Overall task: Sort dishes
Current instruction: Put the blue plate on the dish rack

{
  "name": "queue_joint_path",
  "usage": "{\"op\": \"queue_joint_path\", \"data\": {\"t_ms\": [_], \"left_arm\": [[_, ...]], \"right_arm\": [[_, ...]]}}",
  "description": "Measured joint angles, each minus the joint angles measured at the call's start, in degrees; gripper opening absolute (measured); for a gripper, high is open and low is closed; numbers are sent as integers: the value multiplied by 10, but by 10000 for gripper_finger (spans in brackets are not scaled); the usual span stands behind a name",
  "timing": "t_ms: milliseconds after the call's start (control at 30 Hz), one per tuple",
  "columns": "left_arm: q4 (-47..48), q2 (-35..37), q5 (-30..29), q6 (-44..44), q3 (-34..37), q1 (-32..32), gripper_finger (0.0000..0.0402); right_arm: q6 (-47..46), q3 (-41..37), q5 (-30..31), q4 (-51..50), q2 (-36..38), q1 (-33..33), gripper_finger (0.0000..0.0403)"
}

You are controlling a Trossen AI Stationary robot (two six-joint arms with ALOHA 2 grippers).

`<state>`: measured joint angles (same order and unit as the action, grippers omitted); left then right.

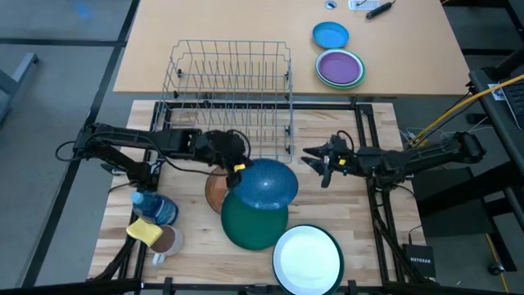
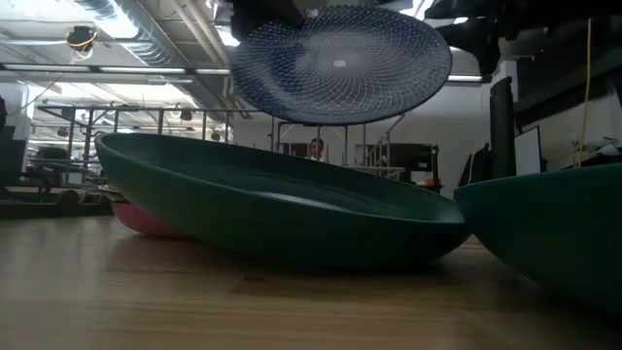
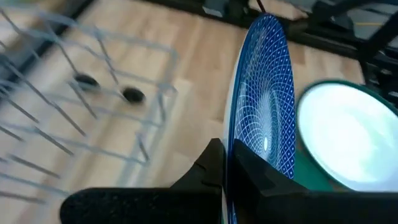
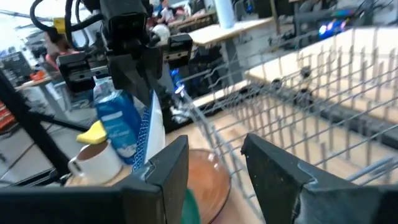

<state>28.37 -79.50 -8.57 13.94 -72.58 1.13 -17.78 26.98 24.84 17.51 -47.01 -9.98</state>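
My left gripper (image 1: 237, 166) is shut on a blue plate with a fine white line pattern (image 1: 266, 182), held in the air in front of the wire dish rack (image 1: 232, 98). Below it a large dark green dish (image 1: 252, 221) leans on a brown plate (image 1: 215, 191); the low view shows a pink dish (image 2: 144, 220) behind the green one. A white green-rimmed plate (image 1: 307, 258) lies at the near edge. My right gripper (image 1: 322, 161) is open and empty to the right of the blue plate, near the rack's right corner. My left gripper pinches the blue plate's rim (image 3: 235, 163) between its two fingers (image 3: 211, 171), one on each face, at the plate's left edge. The fingers come slanting down from the table's left. The plate is lifted clear of the other dishes and tilted (image 2: 340, 63).
A water bottle (image 1: 155, 205), a yellow sponge (image 1: 143, 231) and a mug (image 1: 168, 240) stand at the near left. A small bright-blue dish (image 1: 330, 35) and a purple dish with a pale green rim (image 1: 340, 68) lie on the far table.
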Motion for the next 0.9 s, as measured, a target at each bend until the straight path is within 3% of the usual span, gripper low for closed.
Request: {"op": "queue_joint_path", "data": {"t_ms": [433, 900], "left_arm": [[-3, 1, -28, -131, -98, -85, 0], [-8, 1, -88, -264, -135, -187, 0]], "right_arm": [[37, 0, 80, -19, 64, 0, 163], [49, 0, 97, -52, 81, 0, 163]]}}
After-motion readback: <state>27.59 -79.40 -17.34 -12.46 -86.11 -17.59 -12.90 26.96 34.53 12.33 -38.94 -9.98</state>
